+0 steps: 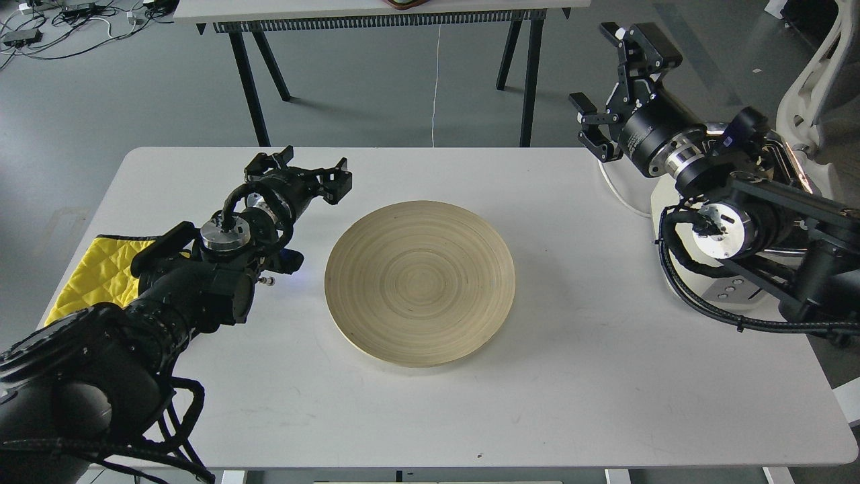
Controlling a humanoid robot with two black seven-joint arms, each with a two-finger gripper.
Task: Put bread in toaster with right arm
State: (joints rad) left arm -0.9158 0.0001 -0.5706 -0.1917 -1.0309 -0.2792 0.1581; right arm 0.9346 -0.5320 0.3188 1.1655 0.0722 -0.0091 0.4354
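My right arm has swung in over the toaster (pixel 729 290) at the table's right edge and hides most of it; only its cream lower front with the grey buttons shows. The bread is hidden behind the arm. My right gripper (pixel 615 84) is open and empty, held in the air up and to the left of the toaster, above the table's far right edge. My left gripper (pixel 304 172) is open and empty, low over the table just left of the round bamboo plate (pixel 420 282).
The bamboo plate lies empty mid-table. A yellow quilted cloth (pixel 94 272) lies at the left edge under my left arm. The toaster's white cord (pixel 615 187) runs off the far edge. A second table (pixel 376 17) stands behind, and a white chair (pixel 816 74) at far right.
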